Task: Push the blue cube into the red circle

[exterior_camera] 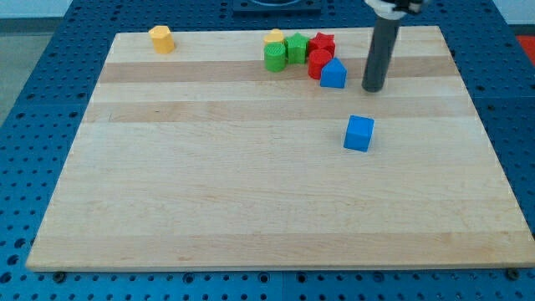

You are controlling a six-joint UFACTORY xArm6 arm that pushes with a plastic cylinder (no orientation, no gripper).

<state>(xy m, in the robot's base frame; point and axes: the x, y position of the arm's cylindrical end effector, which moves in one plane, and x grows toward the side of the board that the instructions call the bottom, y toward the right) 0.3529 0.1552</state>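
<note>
Board (251,184), pale wood, lying on a blue perforated bench; eight small blocks and one rod recorded. Item: blue cube (359,133), right of centre, standing alone with bare wood on every side. Item: red circle (318,63), a short red cylinder in the upper-centre cluster, up and to the left of the cube. Item: second blue block (333,74), shape nearer a wedge or house form, touching the red cylinder on its lower right and lying roughly between it and the cube. Item: further red block (323,43), angular, just above the cylinder. Items: two green blocks (284,53), side by side, and a yellow block (273,37) behind them at the top edge. Item: orange-yellow block (161,39), upper left, well apart from the rest. Rod: dark, upright, no jaws, nothing held and nothing touched; my tip (374,89) rests on the wood above and slightly right of the cube, just right of the wedge. Judgement: the cube must travel up-left, so the tip stands on the wrong side and would need to come round to the cube's lower right; the wedge sits awkwardly on that path.
</note>
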